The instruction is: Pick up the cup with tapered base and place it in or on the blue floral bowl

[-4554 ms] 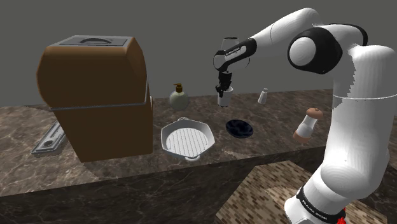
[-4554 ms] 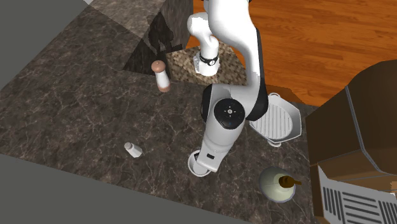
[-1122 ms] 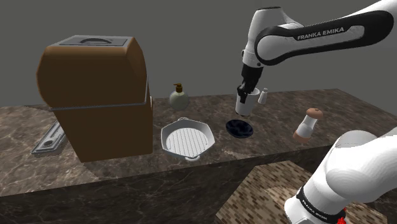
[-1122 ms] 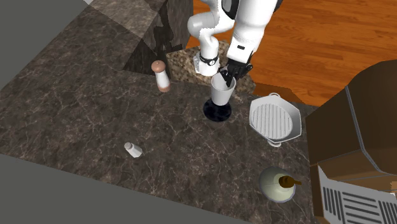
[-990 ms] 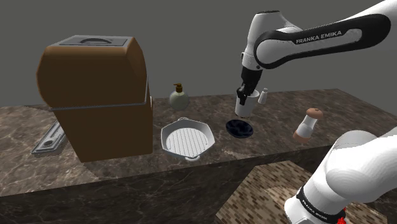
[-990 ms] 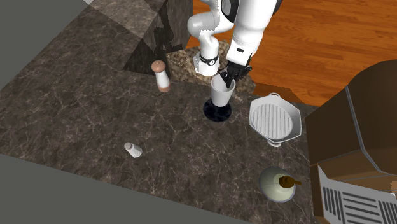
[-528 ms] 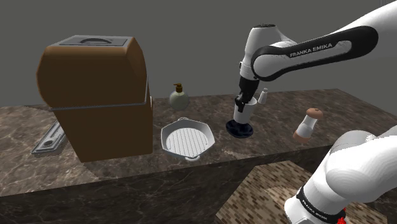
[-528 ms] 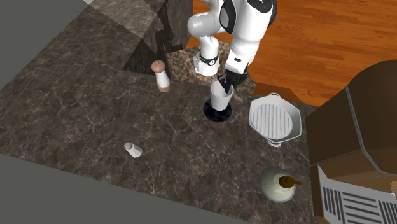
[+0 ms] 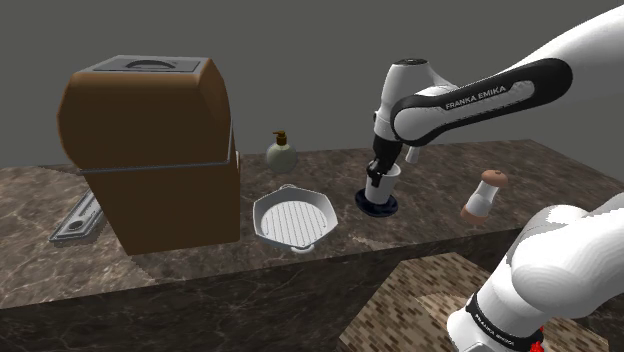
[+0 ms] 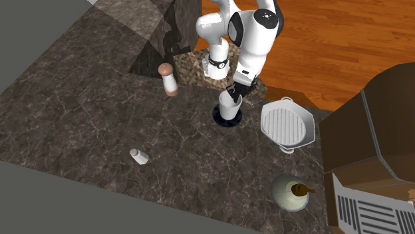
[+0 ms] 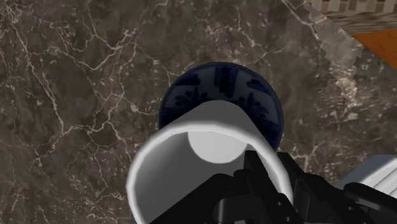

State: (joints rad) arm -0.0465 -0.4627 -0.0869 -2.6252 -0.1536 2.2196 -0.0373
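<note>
Near the bottom middle of the shoulder view, a white grill pan (image 9: 293,217) lies on the dark stone surface (image 9: 425,215), and a brown shaker (image 9: 485,193) stands off to the right. Just past the pan sits the blue floral bowl (image 9: 378,209). The white cup (image 9: 381,184) is right over the bowl, so low that I cannot tell if it touches. The black end effector (image 9: 377,170) is closed on the cup's rim and holds it upright. Farther back stands a soap bottle (image 9: 280,152). I think this is the putting-down step. Next, the fingers should let go gently, then go straight up so the cup does not tip.
</note>
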